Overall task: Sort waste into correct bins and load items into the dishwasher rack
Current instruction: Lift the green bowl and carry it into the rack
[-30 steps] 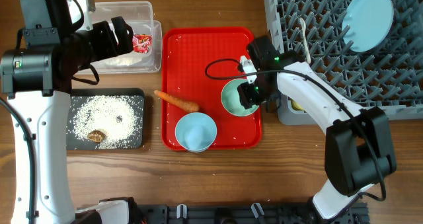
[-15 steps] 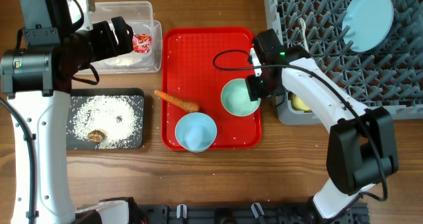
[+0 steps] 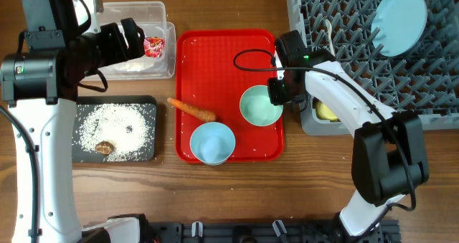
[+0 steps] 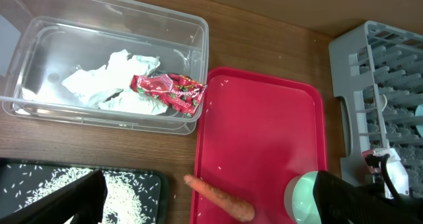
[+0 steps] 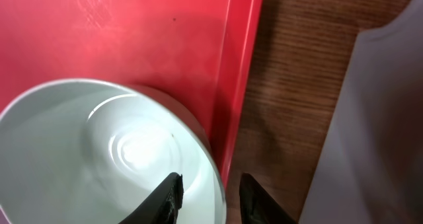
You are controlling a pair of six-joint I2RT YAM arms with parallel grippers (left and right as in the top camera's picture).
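The pale green bowl [image 3: 259, 107] sits on the right side of the red tray [image 3: 215, 56], just left of the dishwasher rack [image 3: 344, 49]. I judge I'm at the grasp that begins loading it. My right gripper [image 5: 210, 192] is at the bowl's right rim, jaws slightly apart and astride it, one finger inside and one outside, nothing clamped yet. Next I need to close on the rim, lift clear and carry it right. My left gripper [image 3: 133, 41] hovers wide open and empty by the clear box [image 4: 192, 36].
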